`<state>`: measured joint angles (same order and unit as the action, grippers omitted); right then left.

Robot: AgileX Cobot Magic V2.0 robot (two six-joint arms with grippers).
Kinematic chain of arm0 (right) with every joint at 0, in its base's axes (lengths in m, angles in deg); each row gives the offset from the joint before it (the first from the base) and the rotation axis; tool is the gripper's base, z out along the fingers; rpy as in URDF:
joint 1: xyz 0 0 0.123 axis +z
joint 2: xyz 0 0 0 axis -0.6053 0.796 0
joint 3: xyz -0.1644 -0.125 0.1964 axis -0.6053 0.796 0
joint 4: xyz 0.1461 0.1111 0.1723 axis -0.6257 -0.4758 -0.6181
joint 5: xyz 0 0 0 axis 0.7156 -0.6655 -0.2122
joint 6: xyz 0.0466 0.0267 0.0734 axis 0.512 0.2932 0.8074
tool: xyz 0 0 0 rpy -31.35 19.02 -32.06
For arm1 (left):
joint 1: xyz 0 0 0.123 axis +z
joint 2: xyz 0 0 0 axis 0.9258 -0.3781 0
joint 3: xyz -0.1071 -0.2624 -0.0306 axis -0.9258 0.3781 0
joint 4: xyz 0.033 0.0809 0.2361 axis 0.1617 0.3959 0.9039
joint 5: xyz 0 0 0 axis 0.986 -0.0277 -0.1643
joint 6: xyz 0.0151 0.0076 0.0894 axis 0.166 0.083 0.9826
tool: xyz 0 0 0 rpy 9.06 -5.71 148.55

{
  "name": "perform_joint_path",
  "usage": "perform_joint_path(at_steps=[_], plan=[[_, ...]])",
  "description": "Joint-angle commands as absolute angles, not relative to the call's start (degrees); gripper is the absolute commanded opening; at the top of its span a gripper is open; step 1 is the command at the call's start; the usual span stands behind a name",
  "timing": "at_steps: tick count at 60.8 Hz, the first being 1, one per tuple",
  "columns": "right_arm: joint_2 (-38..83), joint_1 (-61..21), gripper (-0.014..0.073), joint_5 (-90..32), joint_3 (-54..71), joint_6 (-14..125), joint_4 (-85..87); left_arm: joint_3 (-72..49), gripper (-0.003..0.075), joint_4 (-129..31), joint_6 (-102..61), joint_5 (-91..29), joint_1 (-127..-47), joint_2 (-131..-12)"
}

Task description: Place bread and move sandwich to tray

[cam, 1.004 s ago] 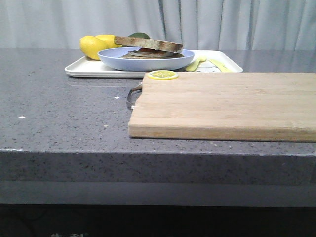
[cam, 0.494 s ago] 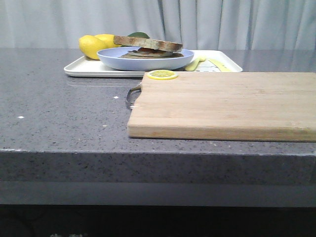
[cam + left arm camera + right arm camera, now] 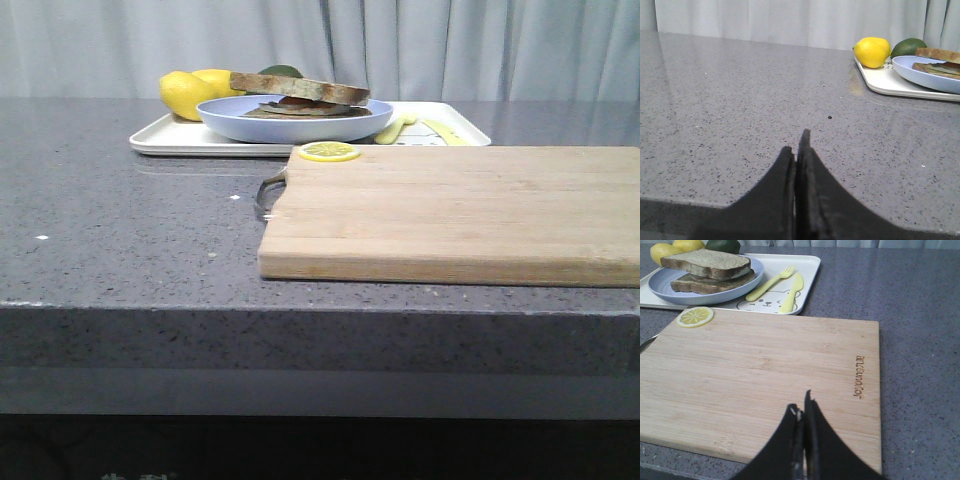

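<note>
Resting on the tray (image 3: 807, 275), the sandwich (image 3: 707, 271) on its blue plate is seen ahead and left of the right tool (image 3: 802, 412), across the cutting board (image 3: 770, 375); the bread's (image 3: 705, 262) long axis runs crosswise. Both tools, left tool (image 3: 797, 150) included, are closed and empty; the task is judged complete.

Front camera low at the grey speckled tabletop (image 3: 120, 230) near edge, facing the curtain. Wrist cameras low, forward-facing. All share the flat white rectangular tray (image 3: 165, 143).
</note>
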<state>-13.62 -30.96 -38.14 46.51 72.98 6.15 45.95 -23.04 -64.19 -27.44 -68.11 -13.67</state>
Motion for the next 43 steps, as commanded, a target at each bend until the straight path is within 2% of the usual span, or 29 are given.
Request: perform_joint_path(at_steps=[1, 12, 21, 31, 43], plan=[[-13.45, -31.23, -0.0060, -34.04, 44.89, 72.93, 6.17, 46.11, -0.0020, -23.59, -64.31, -22.63, -67.92, -12.43], [-13.45, -31.23, -0.0060, -33.45, 45.22, 72.88, 6.81, 46.11, -0.0020, -23.59, -64.31, -22.63, -67.92, -12.43], [-15.09, -31.23, -0.0060, -23.16, 49.00, 72.88, 5.13, 46.11, -0.0020, -23.59, -64.31, -22.63, -67.92, -12.43], [-22.40, -31.23, -0.0060, -14.94, 58.61, 72.88, 4.03, 46.11, -0.0020, -23.59, -64.31, -22.63, -67.92, -12.43], [-32.20, -32.15, -0.0060, -16.47, 67.63, 72.88, 3.96, 46.11, -0.0020, -23.59, -64.31, -22.63, -67.92, -12.43]])
